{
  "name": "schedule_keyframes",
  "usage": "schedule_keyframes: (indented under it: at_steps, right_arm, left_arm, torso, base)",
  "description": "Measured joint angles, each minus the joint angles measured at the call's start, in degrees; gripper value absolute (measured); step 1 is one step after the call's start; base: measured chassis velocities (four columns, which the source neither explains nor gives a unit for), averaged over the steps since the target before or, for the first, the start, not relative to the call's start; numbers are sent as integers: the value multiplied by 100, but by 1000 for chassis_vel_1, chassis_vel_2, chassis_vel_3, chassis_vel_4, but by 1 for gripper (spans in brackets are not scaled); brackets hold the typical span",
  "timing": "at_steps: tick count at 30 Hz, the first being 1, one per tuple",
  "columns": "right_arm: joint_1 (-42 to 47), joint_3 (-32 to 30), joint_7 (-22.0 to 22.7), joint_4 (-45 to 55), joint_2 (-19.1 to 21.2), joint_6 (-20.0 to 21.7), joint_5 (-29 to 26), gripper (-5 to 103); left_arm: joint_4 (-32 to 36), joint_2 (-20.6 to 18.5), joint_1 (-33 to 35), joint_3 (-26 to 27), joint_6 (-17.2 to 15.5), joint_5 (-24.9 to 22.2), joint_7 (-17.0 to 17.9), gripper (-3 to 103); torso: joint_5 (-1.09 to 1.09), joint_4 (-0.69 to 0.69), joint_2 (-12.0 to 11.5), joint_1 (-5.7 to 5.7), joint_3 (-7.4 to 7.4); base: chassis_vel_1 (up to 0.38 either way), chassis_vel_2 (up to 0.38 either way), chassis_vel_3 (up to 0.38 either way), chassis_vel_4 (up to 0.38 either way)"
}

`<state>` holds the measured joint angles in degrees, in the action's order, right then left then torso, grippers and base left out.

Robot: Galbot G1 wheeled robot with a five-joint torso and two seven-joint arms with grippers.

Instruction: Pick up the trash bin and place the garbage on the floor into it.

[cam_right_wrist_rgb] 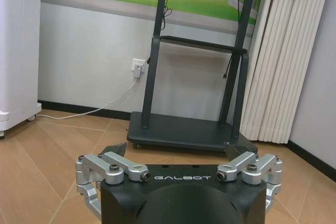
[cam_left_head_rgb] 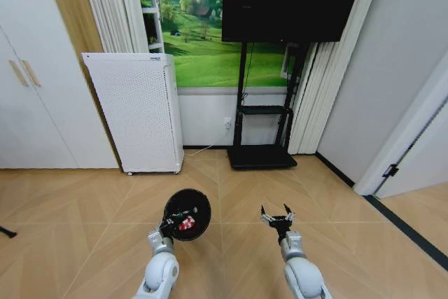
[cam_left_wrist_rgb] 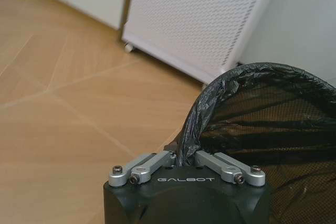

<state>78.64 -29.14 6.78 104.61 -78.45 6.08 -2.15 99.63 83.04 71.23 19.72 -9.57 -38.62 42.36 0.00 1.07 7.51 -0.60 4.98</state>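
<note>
The trash bin [cam_left_head_rgb: 187,213] is a small black round basket with a black liner, lifted off the floor and tipped so its mouth faces me. My left gripper [cam_left_head_rgb: 170,226] is shut on its near rim. In the left wrist view the fingers pinch the liner-covered rim [cam_left_wrist_rgb: 210,90] of the mesh bin. A red-and-white crumpled piece of garbage [cam_left_head_rgb: 186,224] lies inside the bin. My right gripper [cam_left_head_rgb: 277,213] hangs open and holds nothing, a little to the right of the bin, above bare wooden floor; in its wrist view the right gripper [cam_right_wrist_rgb: 176,153] points at the TV stand.
A tall white appliance [cam_left_head_rgb: 136,111] stands against the wall ahead left. A black TV stand base [cam_left_head_rgb: 261,156] sits ahead under the screen, with a white cable [cam_right_wrist_rgb: 100,109] running to a wall socket. White cupboard doors are at left, a door frame at right.
</note>
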Motion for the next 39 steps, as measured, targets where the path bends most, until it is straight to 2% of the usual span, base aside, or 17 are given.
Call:
schedule_keyframes:
  at_steps: [2,3,6,7,8,10,11,14,20,22,23,27,31,34,38,39]
  right_arm:
    - [-10,1,-9,-42,2,-24,1,100]
    - [-10,1,-9,-42,2,-24,1,100]
    - [-19,-13,-20,-91,1,-67,4,100]
    - [-19,-13,-20,-91,1,-67,4,100]
    - [-10,-30,-25,-101,4,-79,6,100]
    - [0,-63,-32,-118,9,-89,8,100]
    - [0,-63,-32,-118,9,-89,8,100]
    - [15,-108,-31,-188,32,-128,16,100]
    - [10,-135,-28,-238,60,-133,10,100]
    - [-21,-143,-24,-305,68,-161,23,100]
    - [-24,-143,-11,-307,52,-164,28,100]
    - [-30,-144,3,-332,41,-164,39,100]
    - [-66,-145,12,-384,45,-165,47,100]
    - [-136,-141,55,-452,45,-165,65,100]
    - [-170,-124,79,-495,33,-169,87,100]
    - [-201,-102,86,-536,18,-169,103,100]
  left_arm:
    - [-34,78,-136,44,29,-536,428,2]
    - [-34,78,-136,44,29,-536,428,2]
    - [-155,163,-467,229,128,-1336,1202,2]
    - [-155,163,-467,229,128,-1336,1202,2]
    - [-174,160,-627,333,146,-1741,1569,2]
    - [-193,131,-796,464,162,-2154,1886,2]
    - [-193,131,-796,464,162,-2154,1886,2]
    - [-429,60,-1090,842,185,-2654,2195,2]
    - [-579,2,-1292,1068,194,-2867,2343,2]
    - [-803,-111,-1548,1278,202,-3267,2559,2]
    - [-1011,-121,-1719,1483,195,-3292,2562,2]
    - [-1368,-150,-2014,1733,155,-3384,2530,2]
    - [-1814,-216,-2317,1866,150,-3434,2438,2]
    - [-2453,-289,-2658,1862,171,-3381,2209,2]
    - [-2779,-297,-2821,1820,180,-3313,2071,2]
    - [-3030,-288,-2964,1773,187,-3268,1928,2]
  torso:
    - [1,-1,0,0,0]
    - [1,-1,0,0,0]
    - [1,-2,0,0,0]
    - [1,-2,0,0,0]
    - [0,-4,0,0,0]
    - [0,-2,0,0,0]
    - [0,-2,0,0,0]
    - [-1,-2,0,0,1]
    - [0,-3,0,0,0]
    - [-1,-2,0,0,0]
    - [-1,-3,0,0,0]
    - [-1,-4,0,0,0]
    - [0,-3,0,0,0]
    - [0,-3,0,0,0]
    - [0,-3,0,0,0]
    - [-1,-3,0,0,0]
  base:
    - [0,0,0,0]
    - [0,0,0,0]
    - [0,0,0,0]
    - [0,0,0,0]
    - [0,0,0,0]
    - [0,0,0,0]
    - [0,0,0,0]
    - [0,0,0,0]
    - [0,0,0,0]
    - [0,0,0,0]
    - [0,0,0,0]
    - [0,0,0,0]
    - [0,0,0,0]
    - [0,0,0,0]
    - [0,0,0,0]
    - [0,0,0,0]
